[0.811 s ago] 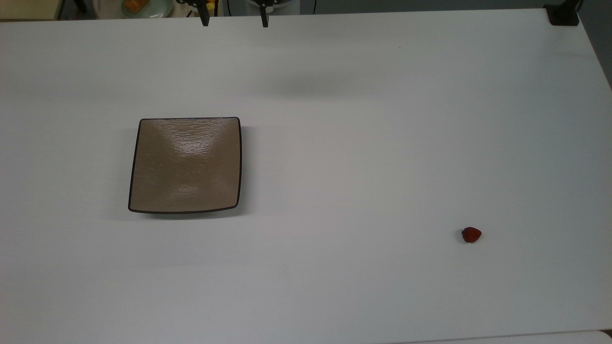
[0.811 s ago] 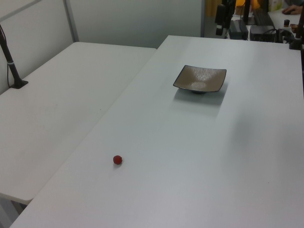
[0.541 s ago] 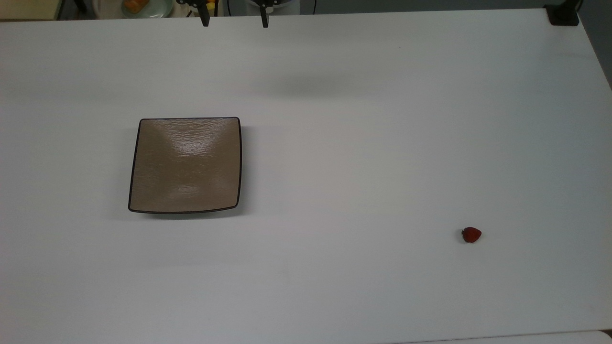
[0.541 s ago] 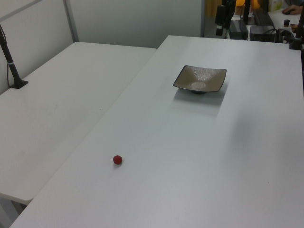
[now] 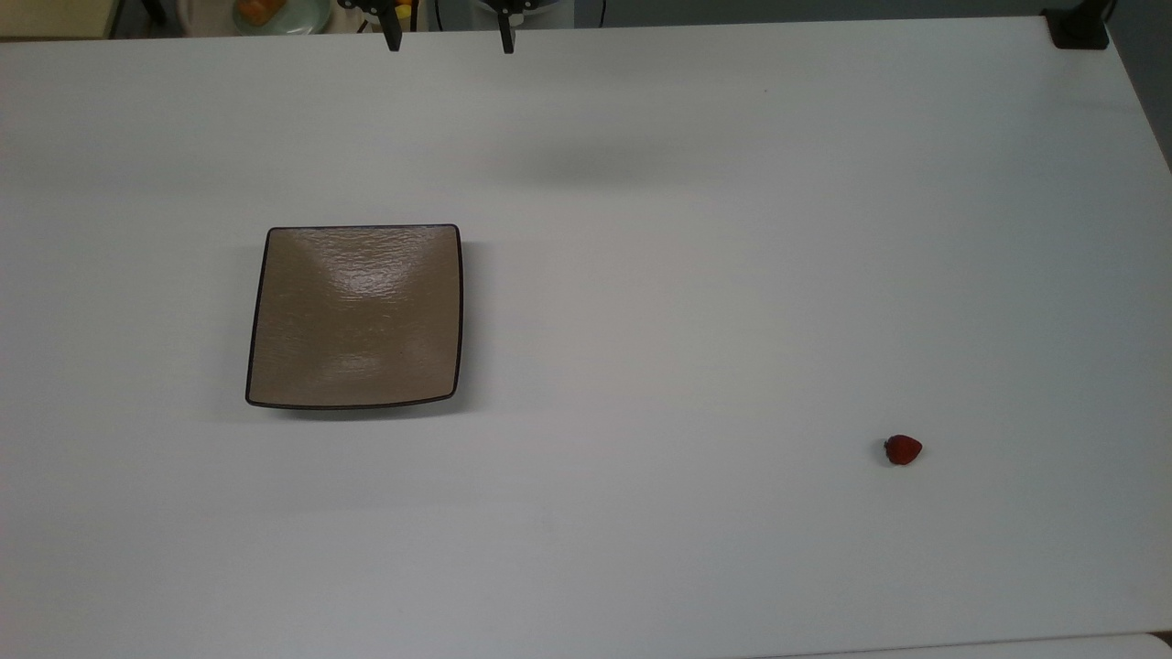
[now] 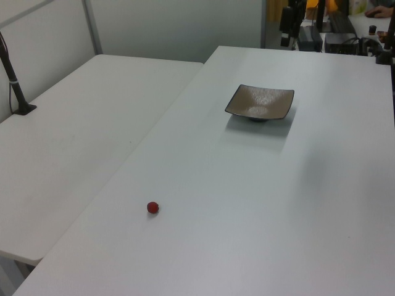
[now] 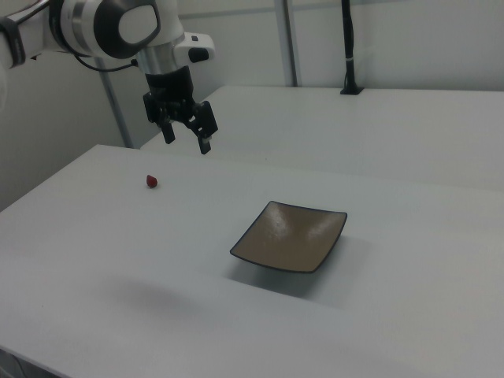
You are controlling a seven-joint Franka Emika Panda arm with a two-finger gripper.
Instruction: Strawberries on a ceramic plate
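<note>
A small dark-red strawberry [image 5: 903, 449] lies alone on the white table [image 5: 696, 302], far toward the top view's right. It also shows in the left view as the strawberry [image 6: 152, 208] and in the right view as the strawberry [image 7: 152, 182]. The square tan ceramic plate [image 5: 355, 316] with a thin dark rim sits bare at the top view's left; the plate [image 6: 260, 102] and plate [image 7: 290, 236] appear too. My gripper [image 7: 187, 142] hangs open high above the table with nothing between its fingers. Its fingertips [image 5: 393, 41] poke in at the top view's upper edge.
A second white table [image 6: 80, 135] adjoins this one. A black post on a clamp [image 7: 346, 47] stands on it, also seen as the clamp [image 5: 1079, 27]. A dish with orange food [image 5: 275, 11] sits beyond the far edge.
</note>
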